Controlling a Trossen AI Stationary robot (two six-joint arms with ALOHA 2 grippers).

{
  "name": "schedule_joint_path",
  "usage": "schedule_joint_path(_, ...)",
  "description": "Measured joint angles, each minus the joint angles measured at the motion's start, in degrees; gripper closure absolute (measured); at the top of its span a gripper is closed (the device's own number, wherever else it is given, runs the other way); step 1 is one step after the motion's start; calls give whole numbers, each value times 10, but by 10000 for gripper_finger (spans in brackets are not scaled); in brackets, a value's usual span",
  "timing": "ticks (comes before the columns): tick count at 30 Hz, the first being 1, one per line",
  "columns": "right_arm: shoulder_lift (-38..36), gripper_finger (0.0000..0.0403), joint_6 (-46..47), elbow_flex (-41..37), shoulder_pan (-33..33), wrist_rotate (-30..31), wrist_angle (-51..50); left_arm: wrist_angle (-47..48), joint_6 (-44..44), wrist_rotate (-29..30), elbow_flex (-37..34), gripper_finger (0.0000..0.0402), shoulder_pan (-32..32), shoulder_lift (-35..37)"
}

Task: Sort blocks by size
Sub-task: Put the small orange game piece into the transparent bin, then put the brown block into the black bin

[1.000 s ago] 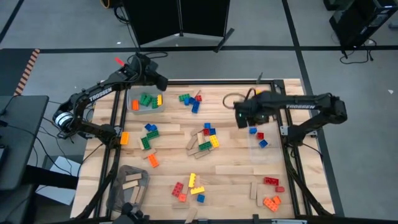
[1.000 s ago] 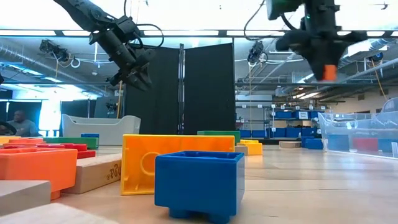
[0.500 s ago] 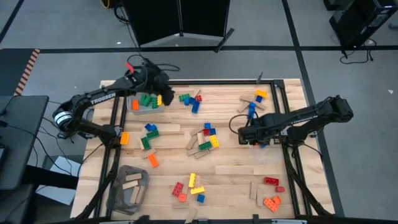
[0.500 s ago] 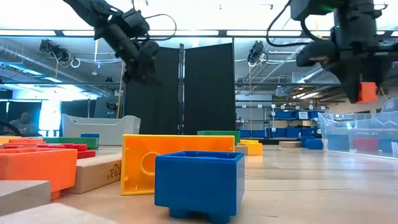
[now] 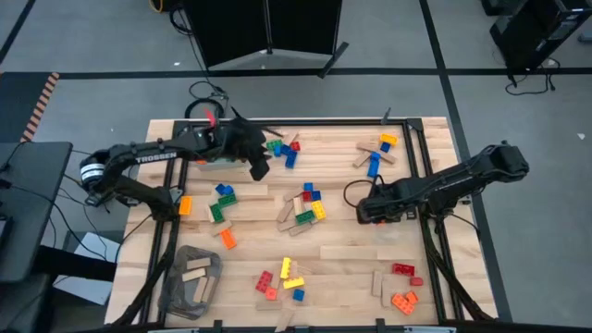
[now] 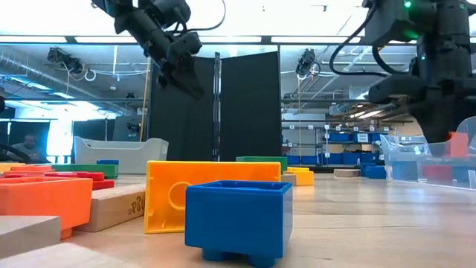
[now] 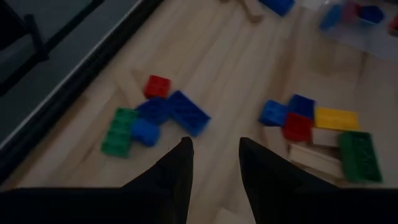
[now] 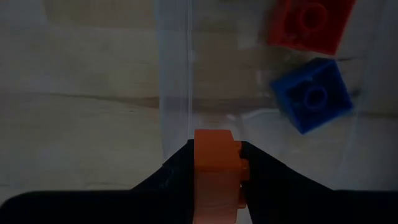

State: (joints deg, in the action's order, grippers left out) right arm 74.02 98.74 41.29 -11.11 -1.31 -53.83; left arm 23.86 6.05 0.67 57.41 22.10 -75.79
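The wooden worktop (image 5: 342,236) carries blocks scattered in loose clusters, with three bins on it: a clear bin (image 8: 261,93) at the right side, a second clear bin (image 5: 215,159) at the far left and a grey bin (image 5: 190,277) at the near left corner.

Right gripper (image 8: 217,168): jaws closed on a small orange block (image 8: 217,174), held low over the rim of the right-hand clear bin. That bin holds three small blocks, one red block (image 8: 308,22) and two blue blocks (image 8: 314,96).

Left gripper (image 7: 214,162): jaws narrowly parted, nothing between them, raised over the far-left part of the worktop near a cluster of five blocks, one green, three blue and one red (image 7: 157,86).

Step in hand, as judged: depositing the orange block with the small ones. To do it well, the block should be carried fully past the bin wall before the jaws part, and released low so that it does not bounce out or catch the rim.

Remaining count on the open worktop cannot be given exactly; several clusters remain unsorted, so the task appears well short of complete.
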Motion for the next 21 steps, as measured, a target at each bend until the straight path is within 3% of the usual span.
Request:
schedule_joint_path(11,-45,266,-47,-13,-5,19,-17,0,69,105,0,266,-149,0)
schedule_joint_path(21,-121,228,-94,-13,-5,36,-39,-10,110,123,0,266,-226,-11)
